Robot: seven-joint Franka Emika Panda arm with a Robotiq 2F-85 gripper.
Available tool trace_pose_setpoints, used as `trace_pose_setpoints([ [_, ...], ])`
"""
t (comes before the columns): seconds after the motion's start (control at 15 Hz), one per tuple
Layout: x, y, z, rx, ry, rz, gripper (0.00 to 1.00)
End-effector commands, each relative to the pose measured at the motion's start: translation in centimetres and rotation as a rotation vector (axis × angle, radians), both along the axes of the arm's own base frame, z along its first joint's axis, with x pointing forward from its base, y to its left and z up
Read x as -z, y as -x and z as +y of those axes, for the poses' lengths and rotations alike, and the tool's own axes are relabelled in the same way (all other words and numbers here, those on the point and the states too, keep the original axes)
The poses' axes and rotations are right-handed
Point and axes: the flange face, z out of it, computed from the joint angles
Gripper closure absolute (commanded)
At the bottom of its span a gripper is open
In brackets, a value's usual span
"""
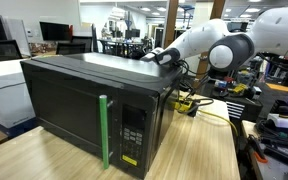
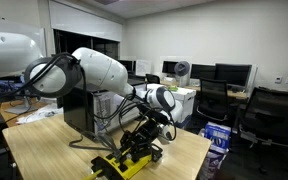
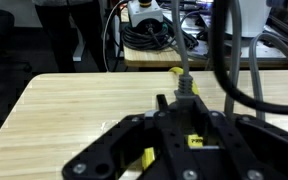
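Hand [image 2: 146, 150] (closed) hangs just above yellow object [image 2: 117, 166].

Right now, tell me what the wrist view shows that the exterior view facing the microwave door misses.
Only the wrist view: the shut gripper close up, and coiled black cables on a far bench. Only the exterior view: the black microwave with its green door handle. Both: the wooden table.
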Motion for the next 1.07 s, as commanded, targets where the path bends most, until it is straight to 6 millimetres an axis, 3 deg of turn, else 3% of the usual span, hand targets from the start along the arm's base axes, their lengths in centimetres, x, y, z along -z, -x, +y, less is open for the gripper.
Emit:
trace_pose_setpoints([
  [0.0, 0.4, 0.5, 0.0, 0.050, 0.001, 0.025, 0.93],
  [0.33, 1.4, 1.9, -0.1, 0.077, -0.020, 0.102, 0.93],
  [0.8, -1.4, 0.6, -1.8, 0.051, 0.032, -0.005, 0.93],
  [1.0, -1.2, 0.7, -2.1, 0.052, 0.035, -0.010, 0.93],
])
